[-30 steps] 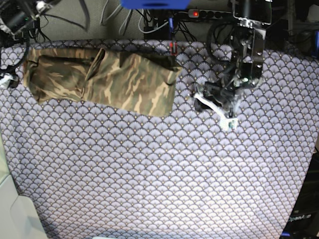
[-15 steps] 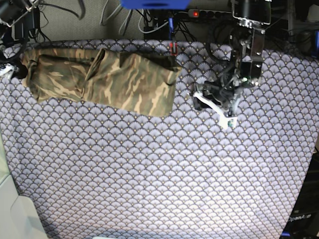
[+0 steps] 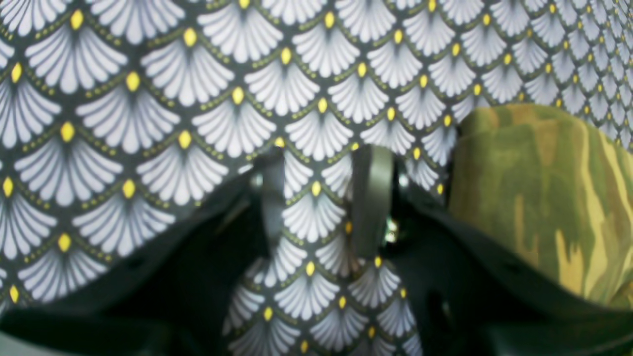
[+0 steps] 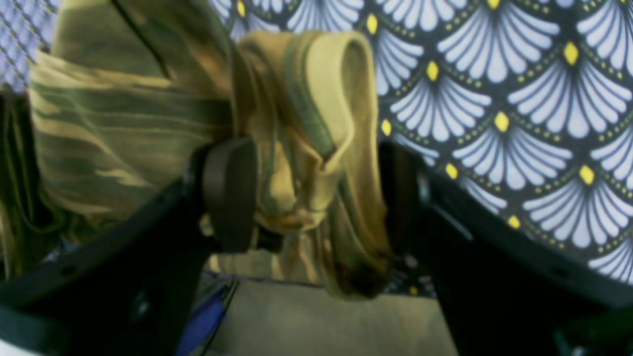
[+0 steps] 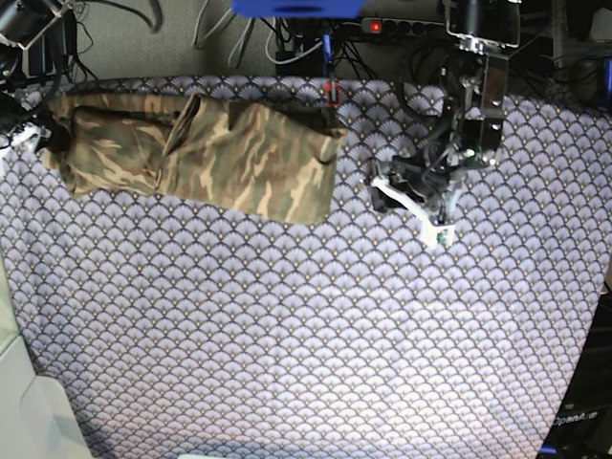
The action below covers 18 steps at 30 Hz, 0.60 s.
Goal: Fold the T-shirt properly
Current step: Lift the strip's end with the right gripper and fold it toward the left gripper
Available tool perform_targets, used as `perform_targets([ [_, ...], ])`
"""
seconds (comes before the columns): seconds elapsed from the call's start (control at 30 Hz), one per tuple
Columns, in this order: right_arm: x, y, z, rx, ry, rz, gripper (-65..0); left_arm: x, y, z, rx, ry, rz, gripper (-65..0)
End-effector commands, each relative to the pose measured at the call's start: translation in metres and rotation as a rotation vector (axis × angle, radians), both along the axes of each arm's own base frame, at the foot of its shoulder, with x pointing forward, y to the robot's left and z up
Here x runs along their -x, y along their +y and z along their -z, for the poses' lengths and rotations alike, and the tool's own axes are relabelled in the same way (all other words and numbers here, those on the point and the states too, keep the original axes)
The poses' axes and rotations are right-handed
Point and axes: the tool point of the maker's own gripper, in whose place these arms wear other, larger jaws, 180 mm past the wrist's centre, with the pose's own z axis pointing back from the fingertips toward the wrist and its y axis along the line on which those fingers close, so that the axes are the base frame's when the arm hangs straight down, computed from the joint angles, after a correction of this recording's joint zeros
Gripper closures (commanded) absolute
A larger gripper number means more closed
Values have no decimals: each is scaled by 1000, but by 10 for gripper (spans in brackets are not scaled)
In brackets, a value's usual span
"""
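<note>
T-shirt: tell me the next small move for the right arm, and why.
Probably close the right gripper. Its jaws stand open on either side of a bunched hem of the T-shirt at the tablecloth's edge, so the cloth sits between the pads but is not pinched. The left gripper hovers over bare cloth beside the shirt's other end, holding nothing.

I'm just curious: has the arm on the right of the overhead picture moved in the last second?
Barely: the left gripper shifted slightly toward the T-shirt, judged against the tablecloth.
</note>
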Motion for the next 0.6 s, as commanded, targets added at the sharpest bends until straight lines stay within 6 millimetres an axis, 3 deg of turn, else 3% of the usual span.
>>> perform_targets([
  [0.0, 6, 0, 5, 18, 53, -26, -404, -10, 0, -12, 7, -49, 0, -225],
  [0.23, -3, 19, 10, -15, 42, -52, -378, -10, -1, -12, 8, -47, -1, -225],
  [0.43, -4, 17, 9, -13, 39, -47, -265, -11, 0, -13, 8, -50, -2, -225],
  [0.57, -4, 16, 9, -10, 41, -51, -145, -11, -1, -13, 9, -52, -1, -225],
])
